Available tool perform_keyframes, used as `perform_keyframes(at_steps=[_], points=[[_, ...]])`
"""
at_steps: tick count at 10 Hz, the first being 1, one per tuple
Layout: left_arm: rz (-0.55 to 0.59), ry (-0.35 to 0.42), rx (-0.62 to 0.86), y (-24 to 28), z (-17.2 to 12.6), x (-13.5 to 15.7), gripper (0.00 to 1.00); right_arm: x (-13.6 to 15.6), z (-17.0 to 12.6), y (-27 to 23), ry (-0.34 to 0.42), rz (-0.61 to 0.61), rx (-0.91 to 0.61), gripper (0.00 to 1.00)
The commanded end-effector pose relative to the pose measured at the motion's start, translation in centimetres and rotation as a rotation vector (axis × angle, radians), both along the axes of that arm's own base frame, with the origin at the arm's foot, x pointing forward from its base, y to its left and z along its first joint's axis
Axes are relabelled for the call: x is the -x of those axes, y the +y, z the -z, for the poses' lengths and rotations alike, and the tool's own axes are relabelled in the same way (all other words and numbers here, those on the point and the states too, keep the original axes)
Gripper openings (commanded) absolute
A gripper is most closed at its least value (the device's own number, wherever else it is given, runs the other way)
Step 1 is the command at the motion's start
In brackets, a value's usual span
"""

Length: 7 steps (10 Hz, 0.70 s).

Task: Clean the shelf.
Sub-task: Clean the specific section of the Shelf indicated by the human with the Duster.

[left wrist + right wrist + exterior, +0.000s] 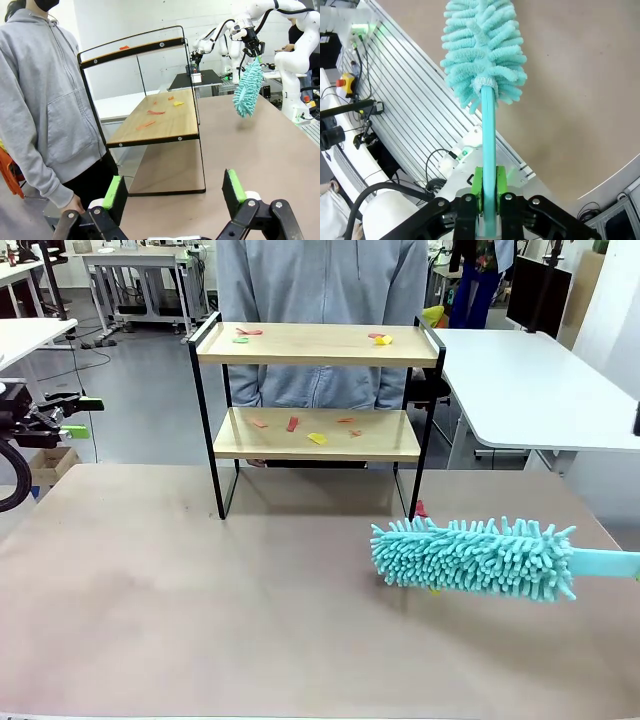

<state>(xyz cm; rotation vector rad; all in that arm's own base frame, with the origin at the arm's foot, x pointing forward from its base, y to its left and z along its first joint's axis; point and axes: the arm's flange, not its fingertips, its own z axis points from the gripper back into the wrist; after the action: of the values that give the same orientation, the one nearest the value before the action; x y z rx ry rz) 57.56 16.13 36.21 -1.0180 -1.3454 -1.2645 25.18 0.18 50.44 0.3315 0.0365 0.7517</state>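
The shelf [315,345] stands at the far middle of the table, a black frame with two light wood boards. Small red, yellow and green scraps [317,438] lie on both boards. A turquoise fluffy duster [475,558] hovers low over the table at the right, in front of the shelf's right leg. My right gripper [489,189] is shut on the duster's handle [489,130]. In the left wrist view the duster [247,87] hangs beyond the shelf [155,117]. My left gripper [174,192] is open and holds nothing; it stays at the table's left edge [70,415].
A person in a grey hoodie [320,280] stands right behind the shelf. A red scrap [420,508] lies on the brown table [200,600] by the shelf's right leg. A white table [530,380] stands at the back right.
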Motion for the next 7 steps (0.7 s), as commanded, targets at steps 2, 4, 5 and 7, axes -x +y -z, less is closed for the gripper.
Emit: perform_keyframes(at_steps=[2,4,5,7], points=[[-0.003,-0.005,-0.006,-0.27,-0.18,0.17,1.0,0.12,-0.26,0.25,0.0,0.026,-0.005,0.13],[-0.003,-0.005,-0.006,-0.27,-0.18,0.17,1.0,0.12,-0.26,0.25,0.0,0.026,-0.005,0.13],[-0.003,-0.005,-0.006,-0.27,-0.18,0.17,1.0,0.12,-0.26,0.25,0.0,0.026,-0.005,0.13],[-0.003,-0.005,-0.006,-0.27,-0.18,0.17,1.0,0.12,-0.26,0.25,0.0,0.026,-0.005,0.13]])
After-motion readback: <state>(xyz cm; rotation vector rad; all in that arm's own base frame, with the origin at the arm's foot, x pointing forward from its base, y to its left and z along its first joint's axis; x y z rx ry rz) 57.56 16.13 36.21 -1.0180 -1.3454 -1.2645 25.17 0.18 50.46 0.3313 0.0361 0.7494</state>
